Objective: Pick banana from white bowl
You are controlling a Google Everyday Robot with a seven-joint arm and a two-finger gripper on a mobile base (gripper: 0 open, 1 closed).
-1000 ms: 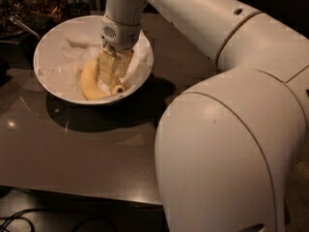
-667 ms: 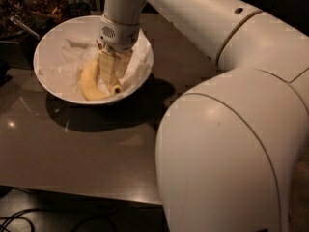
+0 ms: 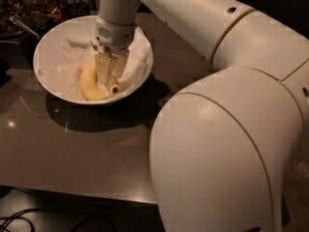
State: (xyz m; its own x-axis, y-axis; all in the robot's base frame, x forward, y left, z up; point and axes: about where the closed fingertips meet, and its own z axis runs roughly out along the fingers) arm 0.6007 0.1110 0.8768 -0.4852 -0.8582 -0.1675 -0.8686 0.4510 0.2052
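Note:
The white bowl (image 3: 53, 37) stands at the table's far left, lined with crumpled white paper (image 3: 65, 64). My gripper (image 3: 110, 79) reaches straight down into the bowl's right half. A thick, curved yellow banana (image 3: 88, 83) lies just left of it on the paper. The slimmer banana (image 3: 114, 87) sits under the gripper. Only its lower end with a small dark tip shows below the gripper, and the rest is hidden.
The bowl rests on a dark glossy table (image 3: 87, 149), whose front edge is near the bottom. My arm (image 3: 203, 18) and its large white shoulder (image 3: 222, 158) fill the right side. Dark clutter with a metal utensil (image 3: 21, 25) sits behind the bowl at the far left.

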